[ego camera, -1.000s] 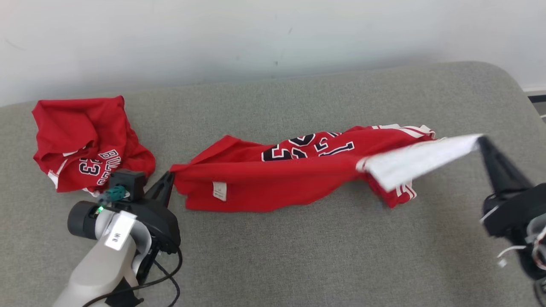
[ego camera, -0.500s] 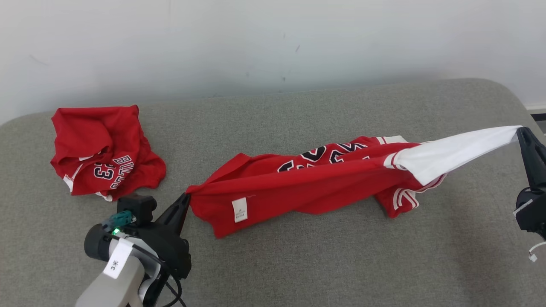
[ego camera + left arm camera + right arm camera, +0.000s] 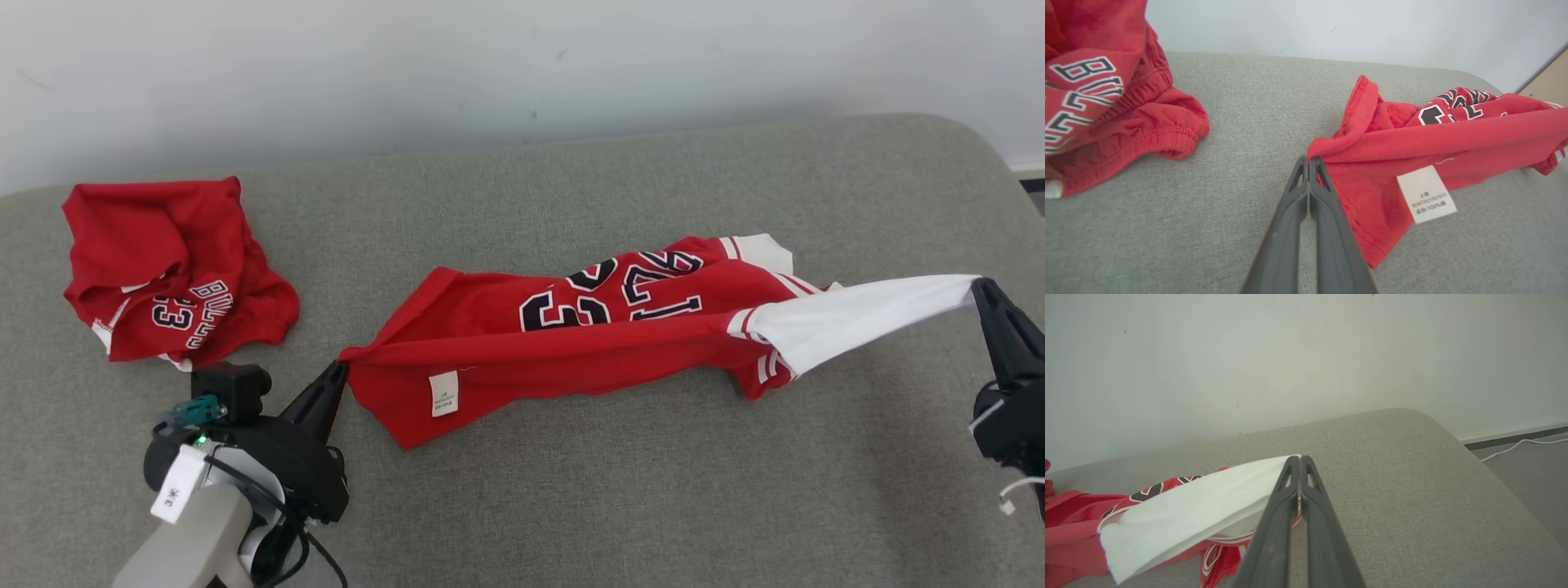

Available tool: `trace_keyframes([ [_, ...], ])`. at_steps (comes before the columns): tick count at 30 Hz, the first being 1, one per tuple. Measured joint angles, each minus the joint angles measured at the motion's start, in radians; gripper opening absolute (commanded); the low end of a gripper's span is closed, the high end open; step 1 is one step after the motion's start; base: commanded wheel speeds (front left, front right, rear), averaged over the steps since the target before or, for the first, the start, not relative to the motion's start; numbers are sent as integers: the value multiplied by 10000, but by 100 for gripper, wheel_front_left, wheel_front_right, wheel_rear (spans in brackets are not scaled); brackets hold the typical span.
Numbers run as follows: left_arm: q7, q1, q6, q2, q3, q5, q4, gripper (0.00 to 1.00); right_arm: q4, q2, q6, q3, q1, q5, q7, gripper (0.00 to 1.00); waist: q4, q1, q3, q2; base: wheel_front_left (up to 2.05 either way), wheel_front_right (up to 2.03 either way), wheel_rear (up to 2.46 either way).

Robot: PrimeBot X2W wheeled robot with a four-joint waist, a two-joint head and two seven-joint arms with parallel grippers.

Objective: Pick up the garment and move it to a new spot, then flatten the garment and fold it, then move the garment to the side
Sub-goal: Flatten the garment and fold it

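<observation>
Broad grey woven cushion spreading across the near and middle ground, rounded at the far right corner. Behind it, along the far side, a plain pale wall, matt, dotted with a few small dark specks. Off to the right, past the cushion's edge, a white skirting board above a dark strip, then smooth grey floor with a thin white cable lying across it. At the right of the left wrist view, a sliver of light wooden panel. Soft, even lighting, with gentle shadows.
</observation>
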Motion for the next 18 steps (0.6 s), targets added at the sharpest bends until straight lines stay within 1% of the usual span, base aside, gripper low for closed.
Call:
trace_keyframes([
  [2, 36, -50, 0, -2, 48, -217, 23, 0, 113, 56, 12, 90, -216, 4, 73, 0, -21, 0, 132, 0, 0, 0, 0],
  [4, 171, -204, 0, -13, 102, -234, 56, 0, 330, 102, 104, 151, -669, 8, 199, 0, -38, 0, 267, 0, 0, 0, 0],
  [7, 313, -783, 0, -69, 169, -211, 192, 0, 694, 94, 201, 173, -1328, 19, 330, 0, -48, 1, 462, 0, 0, 0, 0],
  [8, 337, -1024, 0, -77, 176, -178, 295, 28, 846, 98, 232, 226, -1506, 13, 382, 0, -46, 1, 523, 0, 0, 0, 0],
  [9, 337, -1214, 0, -77, 190, -178, 364, 43, 963, 102, 276, 314, -1650, -10, 449, 0, -41, 0, 581, 0, 0, 0, 0],
  [10, 385, -1367, 0, -82, 161, -159, 435, 35, 1062, 115, 293, 403, -1778, -38, 458, 0, -37, 0, 638, 0, 0, 0, 0],
  [11, 466, -1452, 0, -92, 73, -113, 489, 31, 1154, 142, 341, 453, -1874, -56, 500, 0, -30, 1, 693, 0, 0, 0, 0],
  [13, 500, -1502, 0, -190, -44, -56, 702, 42, 1271, 267, 378, 570, -2065, -84, 537, 0, -13, 1, 799, 0, 0, 0, 0],
  [14, 500, -1501, 0, -230, -90, 44, 786, 76, 1315, 347, 399, 637, -2143, -86, 539, 0, -3, 1, 847, 1, 0, 0, 0],
  [15, 499, -1513, 0, -276, -84, 117, 861, 91, 1419, 424, 456, 700, -2230, -88, 546, 0, 7, 1, 893, 1, 0, 0, 0],
  [16, 495, -1528, 0, -316, -88, 150, 934, 94, 1532, 479, 479, 757, -2304, -100, 548, 0, 18, 1, 935, 1, 0, 0, 0],
  [17, 495, -1538, 0, -341, -107, 180, 1003, 95, 1597, 497, 522, 786, -2340, -115, 550, 0, 31, 0, 971, 1, 0, 0, 0],
  [18, 497, -1551, 0, -349, -128, 188, 1081, 100, 1682, 506, 543, 821, -2401, -142, 566, 0, 45, 0, 1005, 2, 0, 0, 0],
])
